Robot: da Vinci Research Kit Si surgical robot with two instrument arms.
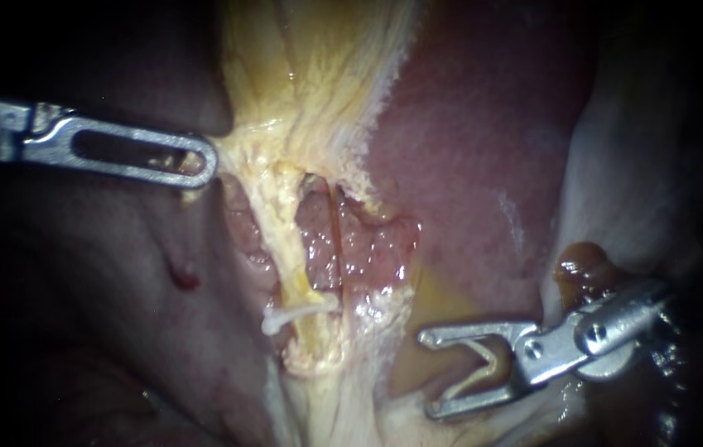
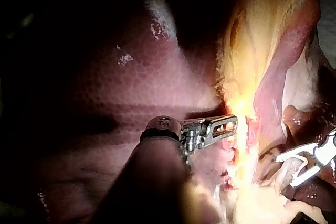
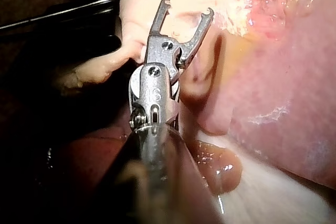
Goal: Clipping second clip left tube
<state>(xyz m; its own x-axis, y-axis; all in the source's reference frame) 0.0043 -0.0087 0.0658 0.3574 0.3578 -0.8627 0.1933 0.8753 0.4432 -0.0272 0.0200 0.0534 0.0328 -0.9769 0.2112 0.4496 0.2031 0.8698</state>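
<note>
The left tube [image 1: 283, 248], a pale yellow strand, runs down the opened tissue and carries one white clip [image 1: 295, 314] across its lower part. Right of the tube and lower, well apart from it, the right instrument [image 1: 430, 372] keeps its jaws spread around a V-shaped clip [image 1: 483, 364] that touches both, mouth turned toward the tube. Up and left of the tube, the left instrument [image 1: 202, 161] has its jaws closed on the edge of the yellow tissue [image 1: 310, 99].

Left instrument [image 1: 202, 161] and right instrument [image 1: 430, 372], bare metal, satin sheen; clip [image 1: 483, 366] in the right jaws, smooth white plastic; liver [image 1: 467, 141] at 1 o'clock, wet, glossy; fatty tissue [image 1: 310, 99] at 12 o'clock, fibrous, rough.
</note>
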